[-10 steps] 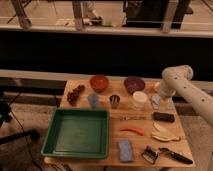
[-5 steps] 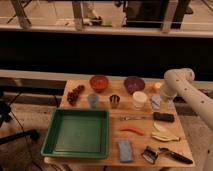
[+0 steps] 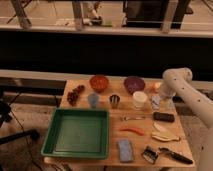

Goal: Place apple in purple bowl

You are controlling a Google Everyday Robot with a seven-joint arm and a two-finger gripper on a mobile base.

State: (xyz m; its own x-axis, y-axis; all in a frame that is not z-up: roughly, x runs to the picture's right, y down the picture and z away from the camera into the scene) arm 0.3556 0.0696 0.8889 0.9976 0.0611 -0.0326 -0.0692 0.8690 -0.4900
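Along the near edge of the wooden surface (image 3: 142, 142), well in front of the purple bowl (image 3: 134, 84), lie a blue sponge (image 3: 125, 150), a peeler (image 3: 149, 154) and a black-handled tool (image 3: 176, 156). The tool reaches almost to the near right corner. A green tray (image 3: 77, 134) fills the near left part, in front and to the left of the purple bowl, with its rim close to the near and left edges. Only a narrow strip of bare wood separates the tray from the sponge. A wider bare patch opens behind the sponge, up to a red pepper (image 3: 131, 131).

Just in front of the purple bowl stands a white cup (image 3: 139, 99). A metal cup (image 3: 114, 100) and a blue cup (image 3: 93, 100) stand in front of it to the left, and dark grapes (image 3: 75, 94) lie further left by the edge. An orange bowl (image 3: 99, 82) sits left of the purple bowl, and both are close to the far edge. The apple (image 3: 156, 86) rests on the surface just right of the purple bowl, not in it.

The white arm (image 3: 176, 79) comes in from the right, bends at an elbow right of the purple bowl, and slopes down and left. The gripper (image 3: 156, 102) points downward in front and to the right of the purple bowl, between the white cup and the right edge, just in front of the apple. Its fingers are spread wide, holding nothing.
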